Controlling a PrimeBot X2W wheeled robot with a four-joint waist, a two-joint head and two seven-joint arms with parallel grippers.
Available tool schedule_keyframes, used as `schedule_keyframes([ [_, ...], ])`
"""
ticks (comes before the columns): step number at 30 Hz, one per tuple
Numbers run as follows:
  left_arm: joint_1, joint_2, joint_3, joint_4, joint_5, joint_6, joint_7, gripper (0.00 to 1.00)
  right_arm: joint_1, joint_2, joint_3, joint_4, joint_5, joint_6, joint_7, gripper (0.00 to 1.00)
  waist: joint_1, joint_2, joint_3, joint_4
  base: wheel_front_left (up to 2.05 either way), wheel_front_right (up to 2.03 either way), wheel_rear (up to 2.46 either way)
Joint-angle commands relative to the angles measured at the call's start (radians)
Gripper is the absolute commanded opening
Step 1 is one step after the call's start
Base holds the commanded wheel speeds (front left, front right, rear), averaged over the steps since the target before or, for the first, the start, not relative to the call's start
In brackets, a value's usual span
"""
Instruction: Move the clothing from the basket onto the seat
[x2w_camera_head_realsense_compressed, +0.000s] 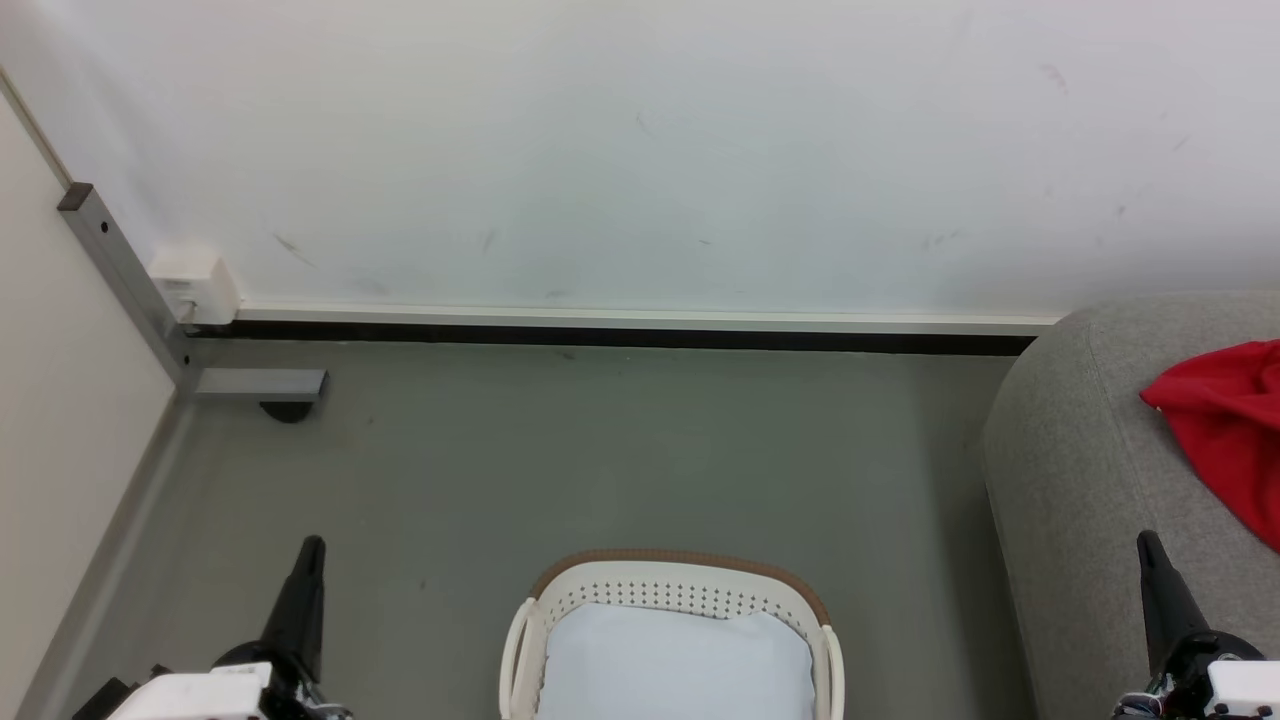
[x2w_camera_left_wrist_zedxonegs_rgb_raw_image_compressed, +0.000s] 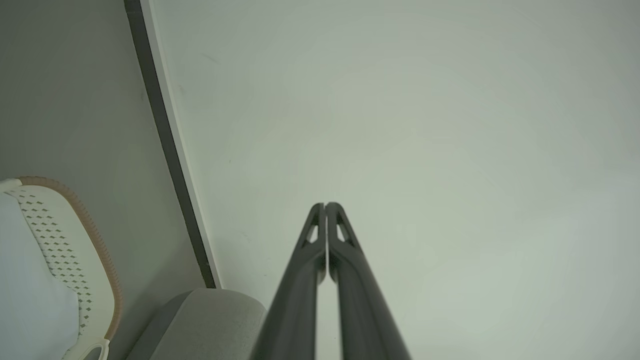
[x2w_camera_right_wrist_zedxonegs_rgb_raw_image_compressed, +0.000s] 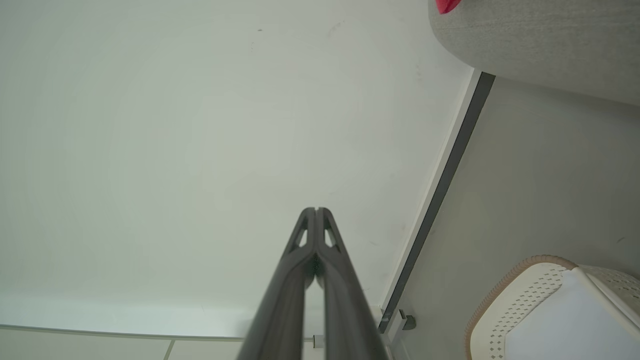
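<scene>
The white perforated basket (x2w_camera_head_realsense_compressed: 680, 585) with a brown rim band stands on the floor at the bottom centre, holding only a pale bluish-white liner cloth (x2w_camera_head_realsense_compressed: 675, 665). Red clothing (x2w_camera_head_realsense_compressed: 1225, 430) lies on the grey seat (x2w_camera_head_realsense_compressed: 1080, 470) at the right edge. My left gripper (x2w_camera_head_realsense_compressed: 310, 550) is shut and empty, left of the basket. My right gripper (x2w_camera_head_realsense_compressed: 1148, 545) is shut and empty, in front of the seat. In the left wrist view the shut gripper (x2w_camera_left_wrist_zedxonegs_rgb_raw_image_compressed: 325, 205) points at the wall, the basket (x2w_camera_left_wrist_zedxonegs_rgb_raw_image_compressed: 75, 250) at its left. In the right wrist view the shut gripper (x2w_camera_right_wrist_zedxonegs_rgb_raw_image_compressed: 316, 210) points at the wall, with the basket (x2w_camera_right_wrist_zedxonegs_rgb_raw_image_compressed: 520, 295) lower right and the seat (x2w_camera_right_wrist_zedxonegs_rgb_raw_image_compressed: 540, 35) upper right.
A white wall (x2w_camera_head_realsense_compressed: 640, 150) with a dark baseboard (x2w_camera_head_realsense_compressed: 620, 338) runs behind the grey floor (x2w_camera_head_realsense_compressed: 600, 460). A grey metal post (x2w_camera_head_realsense_compressed: 120, 270) and a white box (x2w_camera_head_realsense_compressed: 192, 280) stand in the left corner beside a pale panel (x2w_camera_head_realsense_compressed: 60, 450).
</scene>
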Motion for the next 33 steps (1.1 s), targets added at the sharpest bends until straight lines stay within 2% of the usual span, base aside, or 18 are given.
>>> schedule_keyframes([
  [1,-0.009,0.002,0.002,0.000,-0.013,-0.004,0.004,0.00,-0.011,0.001,-0.003,0.002,-0.002,-0.002,0.003,0.00,0.0000,0.0000,0.000,0.000,0.00,0.00,0.00],
  [33,-0.009,0.002,0.001,0.000,-0.014,-0.004,0.004,0.00,-0.012,0.005,-0.010,0.003,-0.009,-0.002,0.009,0.00,0.0000,0.0000,0.000,0.000,0.00,0.00,0.00],
])
